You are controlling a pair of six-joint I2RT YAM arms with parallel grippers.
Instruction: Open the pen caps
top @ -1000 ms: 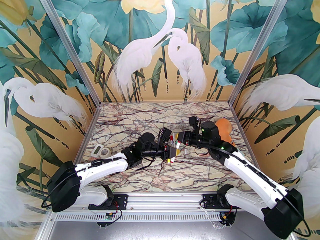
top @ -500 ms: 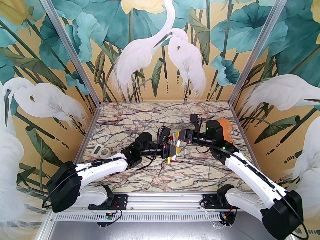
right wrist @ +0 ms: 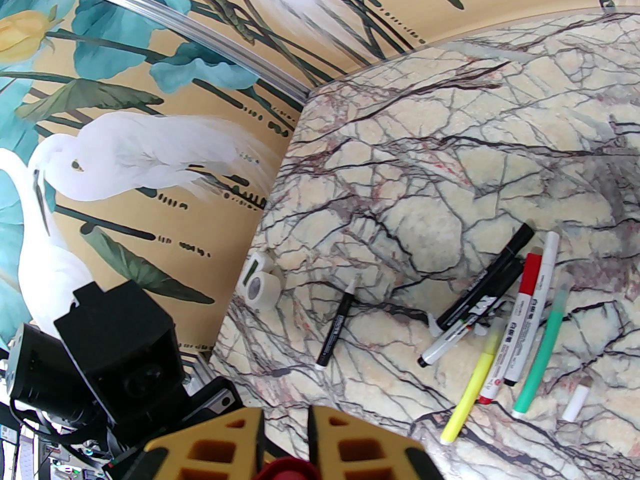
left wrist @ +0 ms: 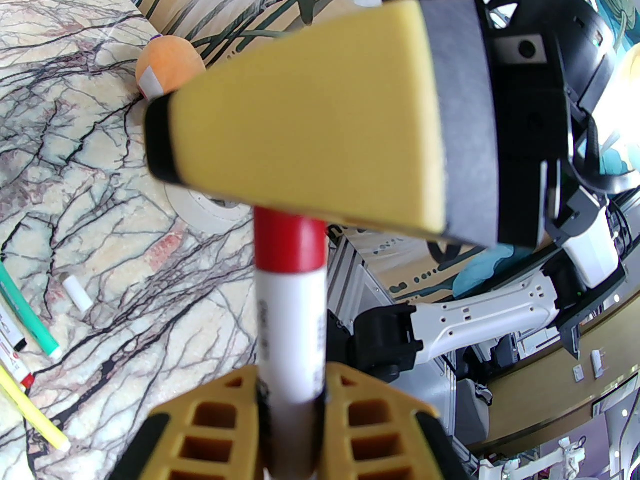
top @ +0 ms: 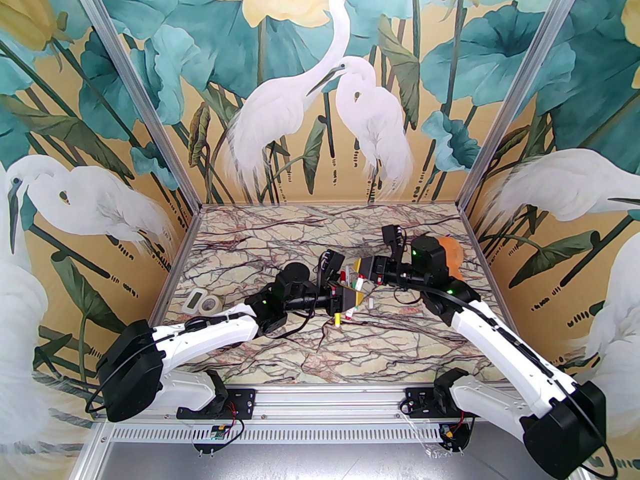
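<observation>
While my left gripper clenches the white barrel and my right gripper clenches its red cap between the arms, I'd worry that a skewed pull jams it. Either smooth grip could slip.

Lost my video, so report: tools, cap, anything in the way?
Left tool shut on white pen barrel. Right tool shut on its red cap, cap not yet off. Other pens lie on the table, clear.

Both arms are stretching inward from their bases, elbows low, wrists roughly level and facing each other tip to tip, the left hand clamping tight on the white pen barrel while the right hand is clamping the red cap.
</observation>
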